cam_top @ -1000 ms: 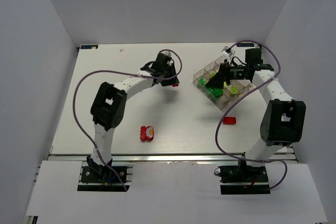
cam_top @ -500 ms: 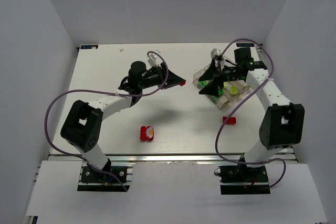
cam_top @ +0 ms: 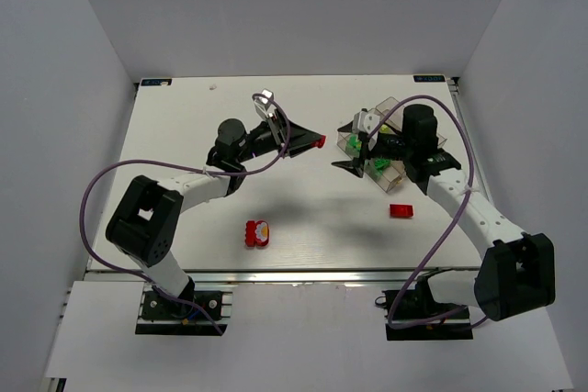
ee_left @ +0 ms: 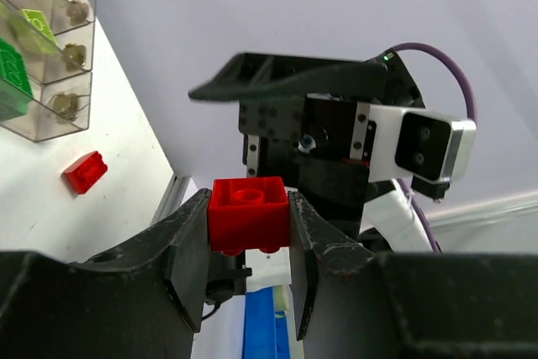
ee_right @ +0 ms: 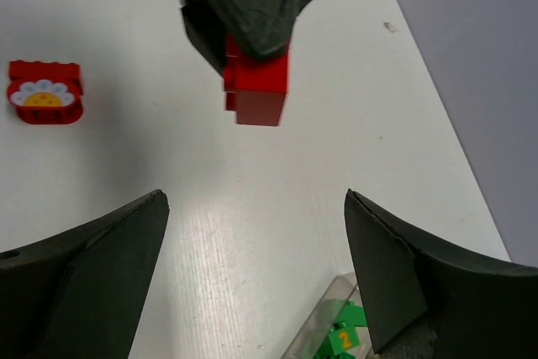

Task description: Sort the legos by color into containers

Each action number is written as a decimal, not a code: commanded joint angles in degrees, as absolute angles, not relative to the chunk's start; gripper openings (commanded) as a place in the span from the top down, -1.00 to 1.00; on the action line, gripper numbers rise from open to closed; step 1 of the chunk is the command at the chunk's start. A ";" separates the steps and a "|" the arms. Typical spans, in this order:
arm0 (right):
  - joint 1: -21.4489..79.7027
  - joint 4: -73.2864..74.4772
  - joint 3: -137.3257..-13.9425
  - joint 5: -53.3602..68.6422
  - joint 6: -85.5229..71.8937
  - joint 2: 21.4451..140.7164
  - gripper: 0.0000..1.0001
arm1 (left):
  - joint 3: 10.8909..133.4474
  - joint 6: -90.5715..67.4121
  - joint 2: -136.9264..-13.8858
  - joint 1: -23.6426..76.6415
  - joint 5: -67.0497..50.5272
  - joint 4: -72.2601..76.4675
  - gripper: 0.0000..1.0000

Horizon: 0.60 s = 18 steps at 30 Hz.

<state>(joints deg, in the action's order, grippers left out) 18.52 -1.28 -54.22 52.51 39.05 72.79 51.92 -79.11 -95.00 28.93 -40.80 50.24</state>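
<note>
My left gripper (cam_top: 312, 143) is shut on a red brick (cam_top: 319, 141) and holds it above the table left of the clear tray (cam_top: 385, 105). In the left wrist view the brick (ee_left: 249, 213) sits square between the fingers. My right gripper (cam_top: 351, 148) is open and empty at the tray's left edge, facing the left gripper. In the right wrist view the held brick (ee_right: 256, 86) hangs ahead of the wide-open right gripper (ee_right: 255, 199). Green and yellow-green bricks (ee_left: 12, 65) lie in tray compartments. A loose red brick (cam_top: 401, 211) lies in front of the tray.
A red piece with a white and yellow flower (cam_top: 257, 232) lies near the front middle of the table; it also shows in the right wrist view (ee_right: 44, 94). The right arm covers much of the tray. White walls enclose the table on three sides.
The left arm has swung its elbow out to the left, keeping the red brick near the tray. The right gripper has moved off the tray to its left edge and turned toward the brick.
</note>
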 commanded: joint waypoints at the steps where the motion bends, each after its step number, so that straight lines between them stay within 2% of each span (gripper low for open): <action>1: 19.16 -10.90 -53.87 48.96 35.95 71.80 -0.79 | 50.72 -81.74 -91.49 28.65 -41.92 55.20 0.60; 18: 24.52 -12.66 -55.90 49.13 31.20 72.68 -0.57 | 50.18 -81.03 -92.02 28.65 -42.01 55.11 0.57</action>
